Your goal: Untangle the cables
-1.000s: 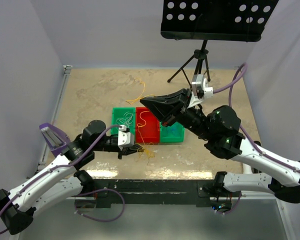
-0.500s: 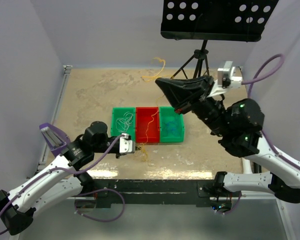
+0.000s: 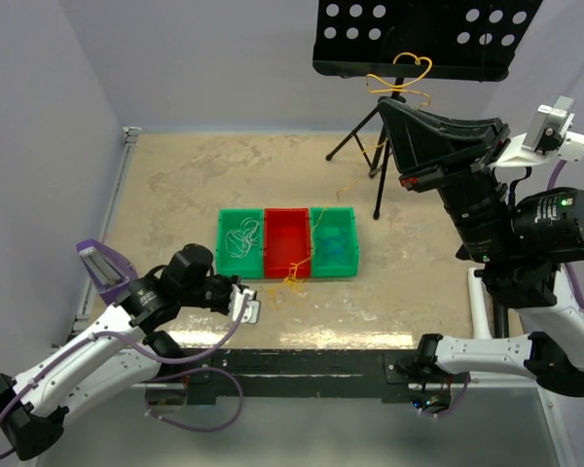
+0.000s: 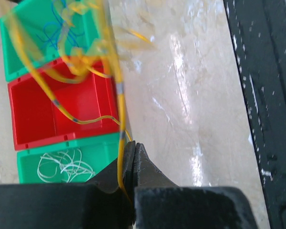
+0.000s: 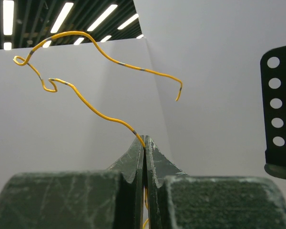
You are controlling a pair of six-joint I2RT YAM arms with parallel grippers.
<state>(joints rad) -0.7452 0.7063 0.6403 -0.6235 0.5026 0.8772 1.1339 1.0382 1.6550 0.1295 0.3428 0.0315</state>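
Yellow cable [image 3: 414,64], one single strand with grey bands along it, runs between both arms. The left gripper [image 3: 251,309] sits low by the near edge of the table [image 3: 175,185], just in front of the bins, its jaws pinched together on the strand. The left wrist view shows it well: the cable [image 4: 120,95] rises straight out of the closed fingertips of that gripper [image 4: 133,145].

The right gripper [image 3: 382,100] is high over the far right corner, jaws clamped tight on the other stretch. From its own camera, the cable [image 5: 93,111] springs out of the closed tips of the gripper [image 5: 144,140] and curls into two free bends in the air.

Three bins stand in a row mid-table, side walls touching: two green, one red. The left green bin [image 3: 241,273] holds a loose nest of white wires [image 3: 241,233]; how many strands, I cannot tell. The red bin [image 3: 286,211] sits in the middle, with the yellow cable crossing its near wall and bunching in a small knot in the air there. The right green bin [image 3: 336,273] holds blue wires [image 3: 333,243], number unclear.

By the far edge, one black plate [image 3: 419,39] with round holes sits on a tripod [image 3: 350,141]. The right wrist view shows a column of five of the plate's holes.
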